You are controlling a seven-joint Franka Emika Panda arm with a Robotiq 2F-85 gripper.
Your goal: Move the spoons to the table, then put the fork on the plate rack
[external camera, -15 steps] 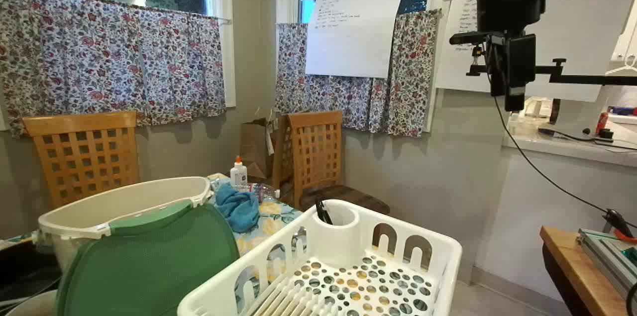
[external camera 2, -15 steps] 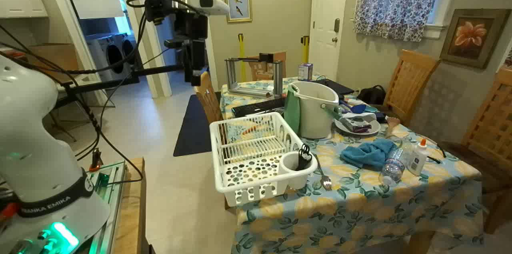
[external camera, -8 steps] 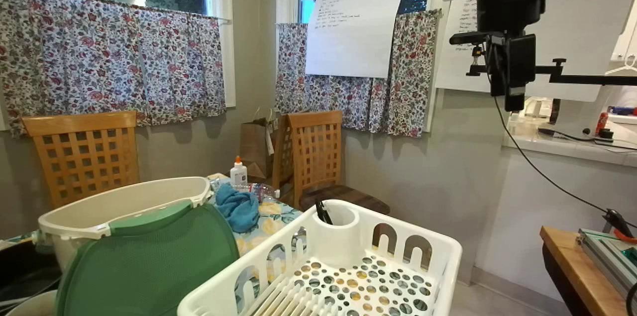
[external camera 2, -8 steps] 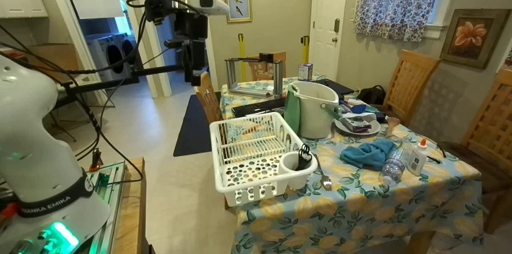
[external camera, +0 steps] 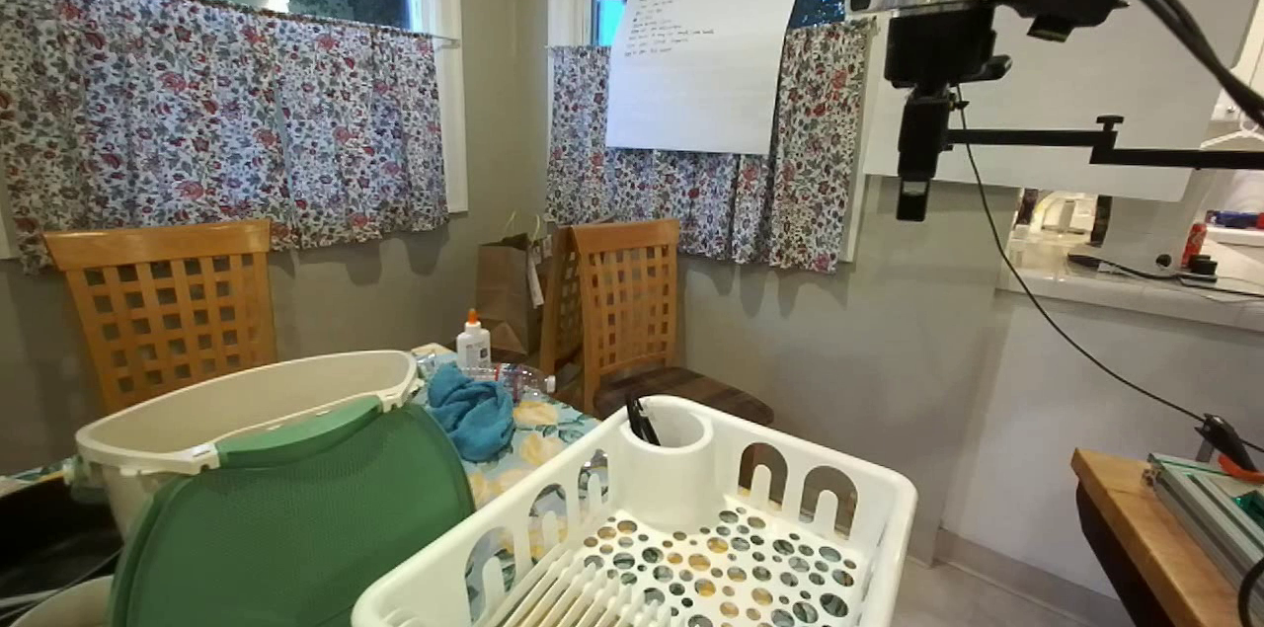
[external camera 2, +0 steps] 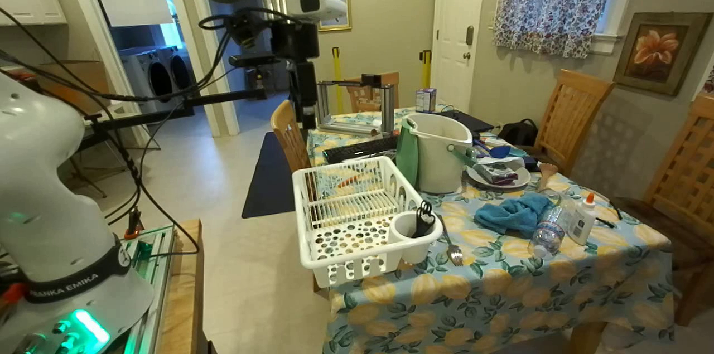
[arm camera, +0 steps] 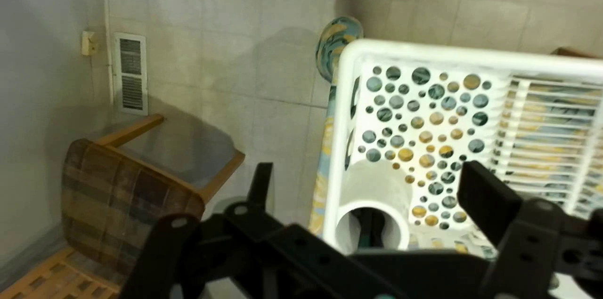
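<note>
Fork (external camera 2: pixel 454 252) lies lower than the tool (external camera 2: pixel 306 119), well apart.

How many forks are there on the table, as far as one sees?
1 visible: the fork lies on the table beside the white dish rack, near its utensil cup, in an exterior view. Others may be hidden behind the rack or the cream tub.
</note>
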